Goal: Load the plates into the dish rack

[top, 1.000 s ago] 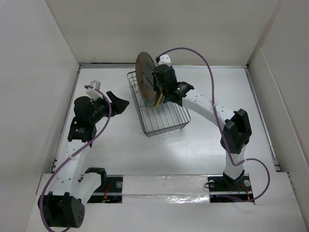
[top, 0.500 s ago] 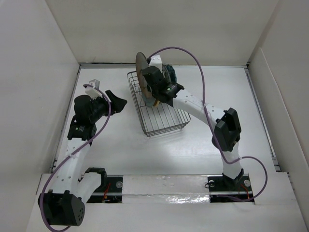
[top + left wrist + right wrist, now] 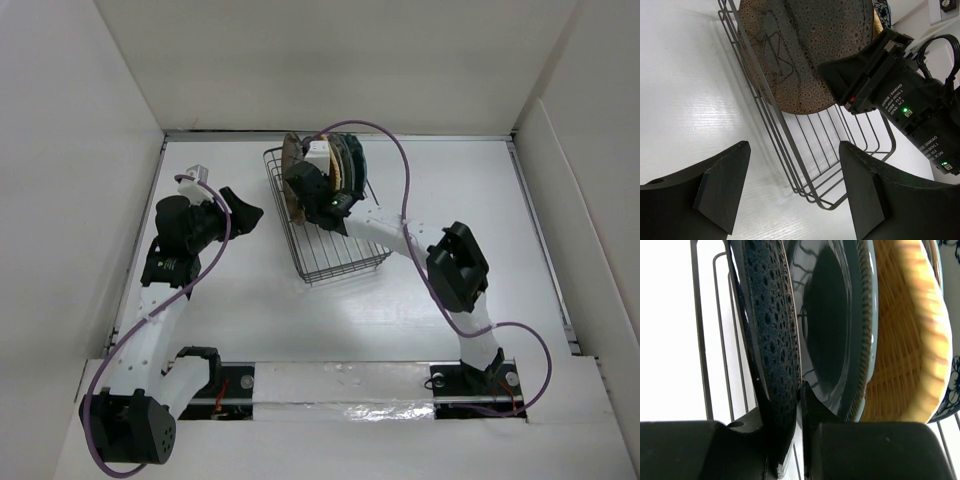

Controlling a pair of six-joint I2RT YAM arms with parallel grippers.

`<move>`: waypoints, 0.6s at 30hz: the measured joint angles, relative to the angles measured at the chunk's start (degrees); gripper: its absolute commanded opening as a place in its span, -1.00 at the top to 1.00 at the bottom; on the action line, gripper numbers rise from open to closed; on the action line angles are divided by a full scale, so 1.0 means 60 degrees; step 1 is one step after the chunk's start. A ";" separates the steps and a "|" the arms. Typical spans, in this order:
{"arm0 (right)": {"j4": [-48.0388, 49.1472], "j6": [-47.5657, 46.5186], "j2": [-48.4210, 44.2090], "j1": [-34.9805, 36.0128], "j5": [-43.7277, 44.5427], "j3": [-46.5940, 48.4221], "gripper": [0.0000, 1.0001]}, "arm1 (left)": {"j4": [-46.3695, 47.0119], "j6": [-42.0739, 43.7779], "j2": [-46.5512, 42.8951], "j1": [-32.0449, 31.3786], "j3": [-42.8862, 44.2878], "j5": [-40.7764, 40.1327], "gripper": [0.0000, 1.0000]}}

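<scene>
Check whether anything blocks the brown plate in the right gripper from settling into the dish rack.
Nothing visible does. The right gripper is letting go of the brown plate on edge inside the dish rack, with rack wires on one side and the teal plate close on the other.

Both arms (image 3: 143,340) are showing white links, black joints (image 3: 458,265) and black fingers (image 3: 722,182). Purple cables (image 3: 365,124) are looping off them; green lights (image 3: 904,110) are glowing.

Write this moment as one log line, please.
right gripper: releasing brown plate, upright in dish rack | left gripper: open, empty, beside rack | other plates: racked
</scene>
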 measured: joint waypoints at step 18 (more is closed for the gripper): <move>0.1978 -0.0288 -0.5147 -0.0237 -0.0452 -0.3136 -0.99 | 0.0047 0.0069 -0.0270 0.0000 0.0004 -0.0117 -0.37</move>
